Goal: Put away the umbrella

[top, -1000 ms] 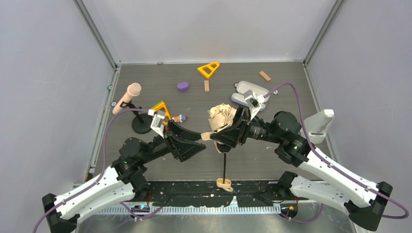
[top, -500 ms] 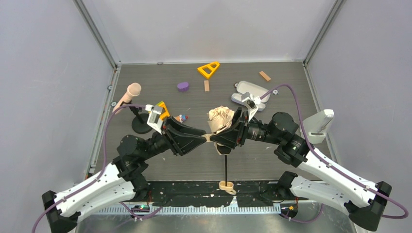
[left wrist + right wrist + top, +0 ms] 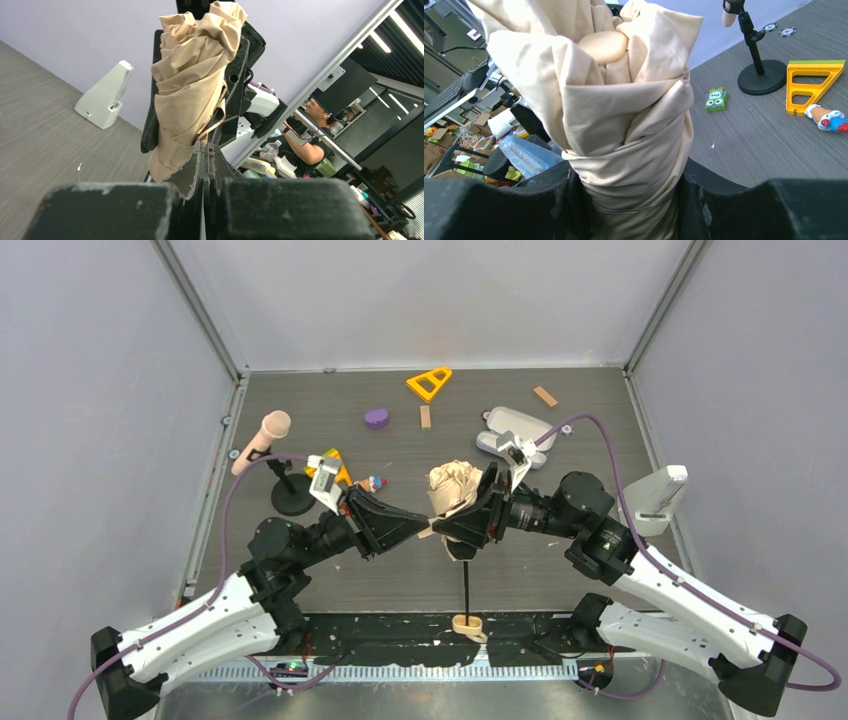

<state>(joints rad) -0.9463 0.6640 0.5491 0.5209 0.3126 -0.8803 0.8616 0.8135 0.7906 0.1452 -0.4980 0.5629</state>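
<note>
The umbrella (image 3: 455, 483) is a bunched beige canopy held upright off the table, its thin black shaft (image 3: 466, 585) running down to the tan handle (image 3: 465, 623) near the front edge. My right gripper (image 3: 462, 508) holds the folded canopy (image 3: 624, 125), one black finger on each side of it. My left gripper (image 3: 425, 527) comes in from the left and is shut, its tips (image 3: 205, 147) pinching a thin beige strap (image 3: 212, 127) that hangs from the canopy (image 3: 192, 85).
A pink-headed microphone (image 3: 262, 440) on a black stand (image 3: 762, 75) stands at the left. Orange triangles (image 3: 428, 383) (image 3: 811, 82), a purple piece (image 3: 376, 418), wooden blocks (image 3: 545, 396) and a lavender-grey case (image 3: 512, 430) lie behind. A white device (image 3: 655, 498) sits at the right wall.
My left gripper has closed from open to shut, nipping the strap. The right gripper and the umbrella have barely moved.
</note>
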